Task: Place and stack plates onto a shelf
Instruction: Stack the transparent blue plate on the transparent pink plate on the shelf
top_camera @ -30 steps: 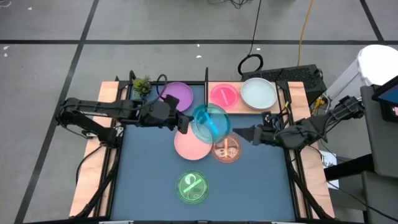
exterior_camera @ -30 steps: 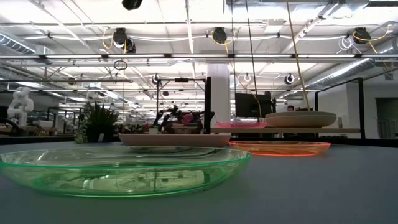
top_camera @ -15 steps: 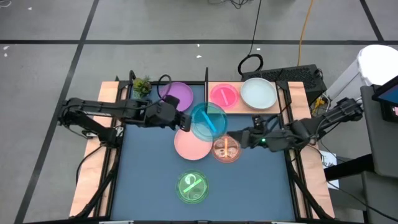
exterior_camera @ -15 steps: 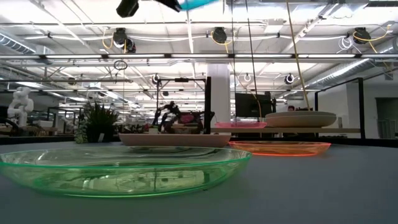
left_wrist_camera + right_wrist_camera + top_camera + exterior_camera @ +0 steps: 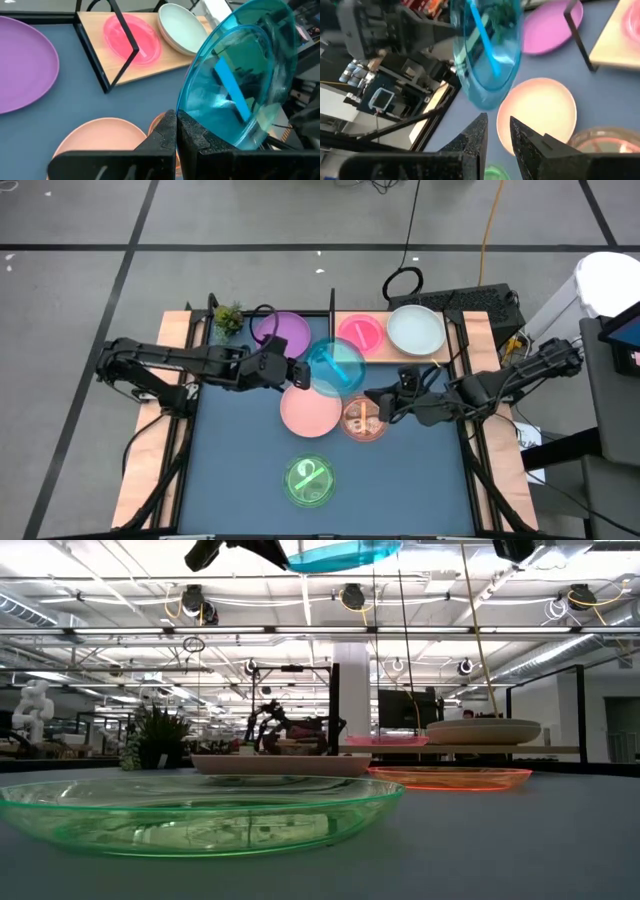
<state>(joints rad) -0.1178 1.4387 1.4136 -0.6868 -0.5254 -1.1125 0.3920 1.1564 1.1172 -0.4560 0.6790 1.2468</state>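
Now the left gripper [image 5: 297,377], clamped on the cyan plate [image 5: 335,366], has carried it nearer the shelf [image 5: 450,352], while the right gripper [image 5: 372,402], jaws slightly apart, has closed in beneath.

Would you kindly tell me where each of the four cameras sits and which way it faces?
High: overhead, straight down; both arms, left gripper, right gripper.
Low: table height, level across; green plate nearest.
Left wrist: on left arm, past its fingers pinching the cyan plate, toward the shelf.
Right wrist: on right arm, toward the left arm; pink plate below.
Shared: every view shows the cyan plate.
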